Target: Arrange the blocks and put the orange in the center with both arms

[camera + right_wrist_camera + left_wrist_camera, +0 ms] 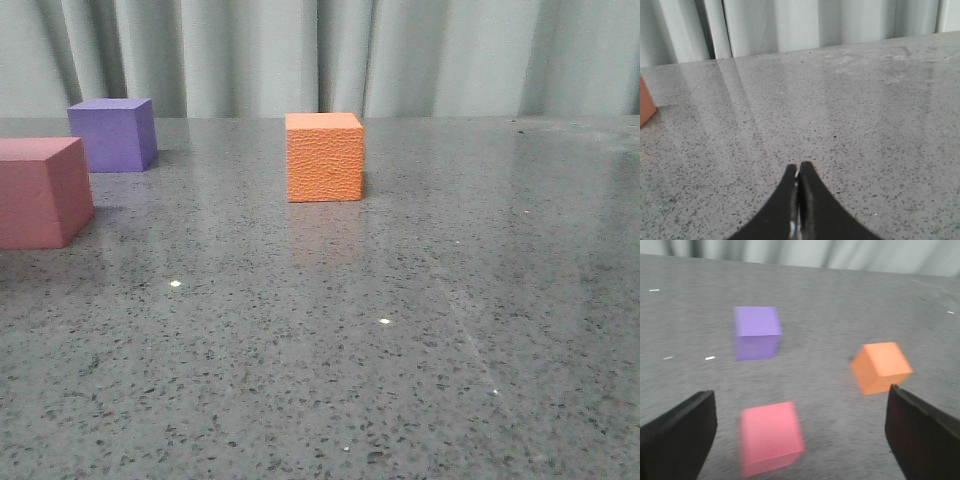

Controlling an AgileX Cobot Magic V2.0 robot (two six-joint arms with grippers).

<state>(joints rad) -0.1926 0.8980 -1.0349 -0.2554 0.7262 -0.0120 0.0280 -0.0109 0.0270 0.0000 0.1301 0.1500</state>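
Observation:
The orange cube (324, 157) stands on the grey speckled table (420, 330) near the middle of the front view. The purple cube (113, 134) is at the far left. The pinkish-red cube (40, 191) is nearer, at the left edge. No gripper shows in the front view. In the blurred left wrist view my left gripper (800, 435) is wide open and empty above the pinkish-red cube (771, 437), with the purple cube (757, 332) and orange cube (881, 367) beyond. My right gripper (799, 172) is shut and empty over bare table; a sliver of the orange cube (645, 105) shows at that view's edge.
Pale grey curtains (320, 55) hang behind the table's far edge. The table's right half and near side show only speckled stone with a few small white flecks (384, 321).

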